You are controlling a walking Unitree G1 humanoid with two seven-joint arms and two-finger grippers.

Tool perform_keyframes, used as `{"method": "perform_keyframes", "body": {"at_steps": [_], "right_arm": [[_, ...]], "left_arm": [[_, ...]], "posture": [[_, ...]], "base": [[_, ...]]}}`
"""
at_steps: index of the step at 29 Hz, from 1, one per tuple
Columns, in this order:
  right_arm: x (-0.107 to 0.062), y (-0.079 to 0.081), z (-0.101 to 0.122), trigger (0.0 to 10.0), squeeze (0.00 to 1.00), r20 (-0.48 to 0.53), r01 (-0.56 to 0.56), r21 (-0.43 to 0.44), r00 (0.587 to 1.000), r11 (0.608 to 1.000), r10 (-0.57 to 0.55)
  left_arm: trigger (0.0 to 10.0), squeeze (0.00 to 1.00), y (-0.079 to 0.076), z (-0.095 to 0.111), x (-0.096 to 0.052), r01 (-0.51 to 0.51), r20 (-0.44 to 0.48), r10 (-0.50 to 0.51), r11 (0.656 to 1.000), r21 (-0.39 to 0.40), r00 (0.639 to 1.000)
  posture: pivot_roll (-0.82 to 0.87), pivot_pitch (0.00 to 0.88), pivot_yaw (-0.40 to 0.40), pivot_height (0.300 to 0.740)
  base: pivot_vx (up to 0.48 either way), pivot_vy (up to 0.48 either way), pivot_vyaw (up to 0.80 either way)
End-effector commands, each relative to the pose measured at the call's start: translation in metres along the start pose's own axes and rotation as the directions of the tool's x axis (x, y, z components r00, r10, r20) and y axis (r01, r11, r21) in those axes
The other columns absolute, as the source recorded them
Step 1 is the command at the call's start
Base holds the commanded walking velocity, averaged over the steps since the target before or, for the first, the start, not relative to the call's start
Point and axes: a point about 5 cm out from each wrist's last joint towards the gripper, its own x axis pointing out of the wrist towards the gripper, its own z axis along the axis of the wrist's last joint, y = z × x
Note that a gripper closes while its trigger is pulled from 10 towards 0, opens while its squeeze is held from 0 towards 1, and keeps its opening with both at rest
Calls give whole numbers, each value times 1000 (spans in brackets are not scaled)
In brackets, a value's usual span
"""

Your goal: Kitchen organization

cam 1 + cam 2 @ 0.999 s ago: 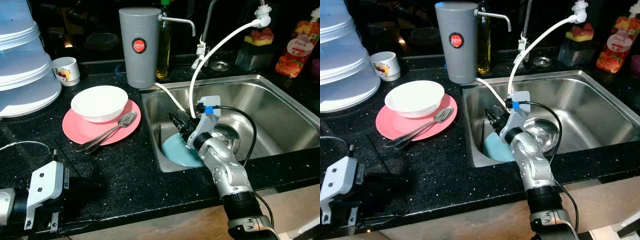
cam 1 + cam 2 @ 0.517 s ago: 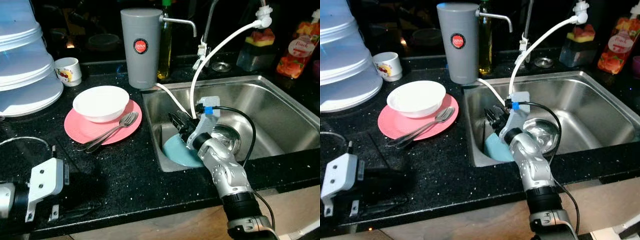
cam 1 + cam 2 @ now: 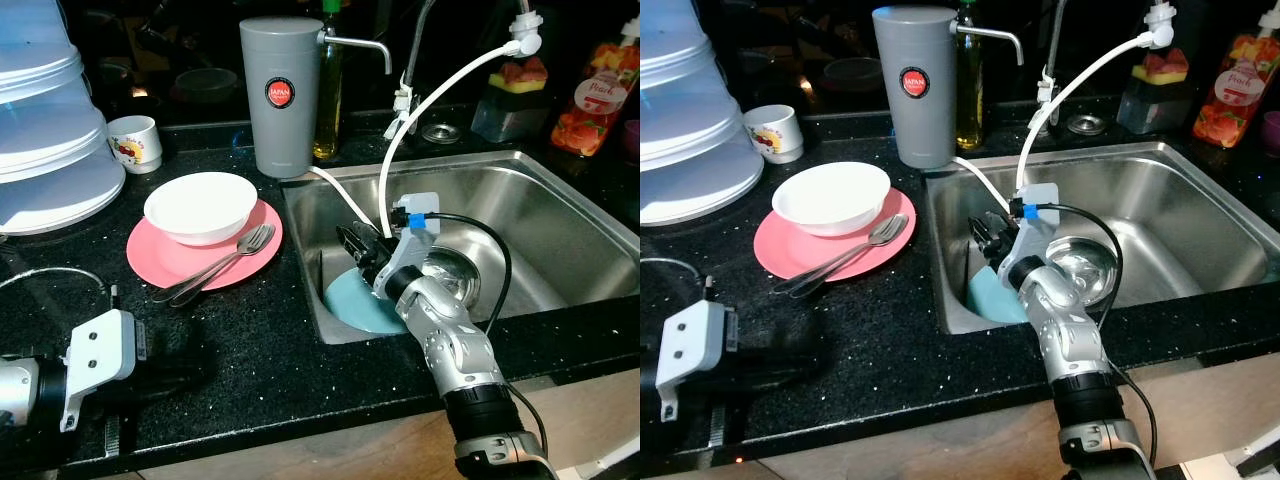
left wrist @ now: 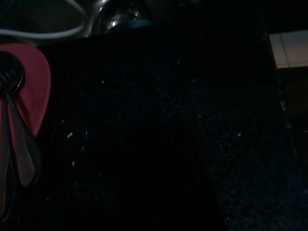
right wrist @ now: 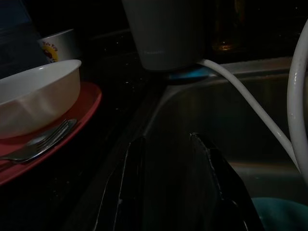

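Note:
In the sink [image 3: 560, 225], a teal plate [image 3: 350, 300] leans against the near left corner. My right gripper [image 3: 352, 243] hangs just above that plate's upper edge. Its two black fingers [image 5: 132, 183] stand open with nothing between them. On the black counter to the left, a pink plate [image 3: 160, 258] carries a white bowl [image 3: 200, 205], with a fork and spoon [image 3: 225, 262] on its rim. My left gripper [image 3: 175, 380] lies low over the counter's front left, a hand's width short of the pink plate; its fingers are lost in shadow.
A grey water dispenser [image 3: 280, 95] stands behind the sink's left corner, and a white hose [image 3: 440, 90] arcs over the basin. A small mug [image 3: 132, 142] and stacked translucent containers [image 3: 50, 130] sit at the back left. Soap bottle [image 3: 600, 95] and sponge holder [image 3: 510, 100] stand at the back right.
My left arm has crept a little forward and to the right over the counter. The right gripper and the dishes have stayed put.

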Motion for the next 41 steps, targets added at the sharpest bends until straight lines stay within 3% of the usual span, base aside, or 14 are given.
{"method": "perform_keyframes", "body": {"at_steps": [1,12,14,23,30,33,34,35,36,37,38,41], "right_arm": [[-1,-1,-4,10000,0,-30,2,10,1000,1000,-2],[0,-1,-3,10000,0,-27,10,7,1000,1000,-10],[0,-1,-3,10000,0,-24,11,8,1000,1000,-11],[0,-1,-2,10000,0,-18,12,12,1000,1000,-11],[1,0,-2,10000,0,-19,10,12,1000,1000,-10],[1,0,-2,10000,0,-18,10,12,1000,1000,-10],[0,-1,-1,10000,0,-18,12,12,1000,1000,-12],[0,-1,-1,10000,0,-18,12,12,1000,1000,-12],[-1,-2,-2,10000,0,-19,18,11,1000,1000,-17],[-1,-2,-2,10000,0,-19,18,11,1000,1000,-17],[-2,-2,-2,10000,0,-20,20,12,1000,1000,-19],[-3,-2,-3,10000,0,-22,21,16,1000,1000,-20]], "left_arm": [[0,0,-10,-20,7,35,-63,-40,996,-85,997],[0,0,2,-12,12,-43,10,43,999,3,999],[0,0,7,5,15,-67,94,67,998,-4,993],[0,0,27,47,20,-170,298,147,984,53,943],[0,0,35,56,23,-205,330,172,977,66,928],[0,0,32,54,24,-158,271,127,983,94,954],[6510,71,29,51,22,-126,208,107,989,81,972],[6510,71,29,51,22,-126,208,107,989,81,972],[10000,831,26,41,15,-118,87,115,993,29,990],[10000,831,26,41,15,-118,87,115,993,29,990],[10000,1000,25,39,10,-130,63,130,992,0,990],[10000,1000,20,37,-3,-162,57,166,984,-73,984]], "posture": [[64,85,17,740],[62,80,17,740],[61,74,18,740],[62,64,19,740],[61,65,20,740],[55,70,27,740],[56,72,30,740],[56,72,30,740],[57,75,35,740],[57,75,35,740],[57,75,35,740],[67,79,32,740]], "base": [[0,0,0],[0,0,0],[0,0,0],[0,0,0],[0,0,0],[0,0,0],[0,0,0],[0,0,0],[0,0,0],[0,0,0],[0,0,0],[0,0,0]]}}
